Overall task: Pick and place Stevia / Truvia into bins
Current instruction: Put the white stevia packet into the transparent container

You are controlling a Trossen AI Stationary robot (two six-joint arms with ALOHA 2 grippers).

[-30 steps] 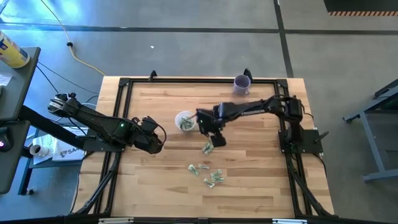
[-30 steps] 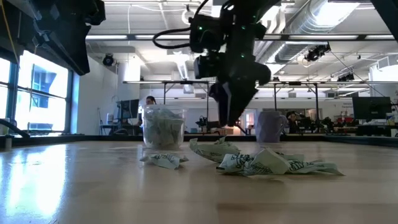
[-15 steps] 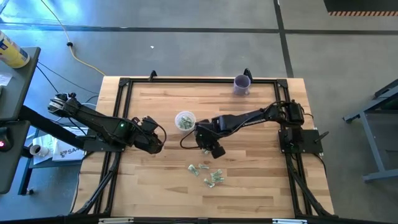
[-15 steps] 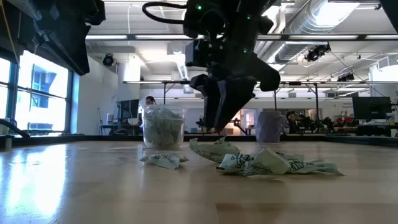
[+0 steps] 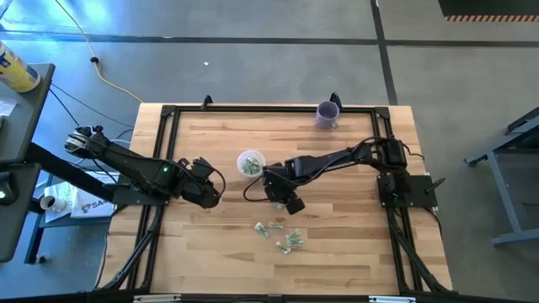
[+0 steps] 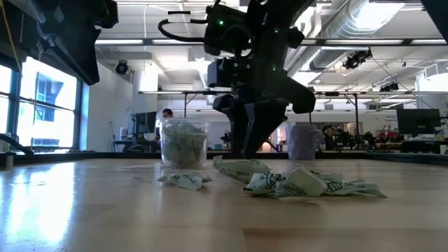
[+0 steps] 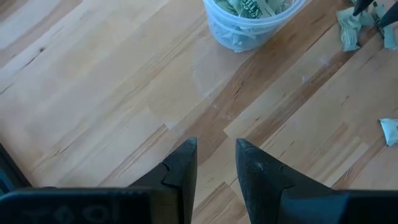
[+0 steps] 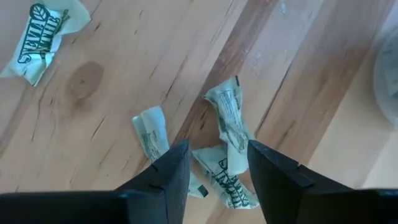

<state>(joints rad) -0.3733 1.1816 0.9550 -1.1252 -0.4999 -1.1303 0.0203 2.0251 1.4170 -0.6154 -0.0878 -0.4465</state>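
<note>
The translucent cup (image 5: 250,162) (image 6: 184,143) stands mid-table with green-and-white packets inside. More packets lie loose on the wood nearer the near edge (image 5: 269,228) (image 5: 289,242) (image 6: 301,183). My right gripper (image 5: 284,199) (image 8: 214,165) is open and low over a small crumpled cluster of packets (image 8: 227,118) just on the near side of the cup. Its fingers stand either side of one packet (image 8: 221,177), and I cannot see any touch. My left gripper (image 5: 210,192) (image 7: 216,163) waits left of the cup, open a little, holding nothing.
A purple mug (image 5: 328,113) (image 6: 304,142) stands near the far edge. One packet (image 6: 183,180) lies alone in front of the cup, another (image 8: 43,37) a little off from the cluster. A black frame (image 5: 168,114) rims the wooden table.
My right gripper has moved from beside the cup toward the near edge and come down over the packet cluster, until its fingers are a little above the table. The packet that lay in plain sight below it a second ago is now hidden under it in the high view.
</note>
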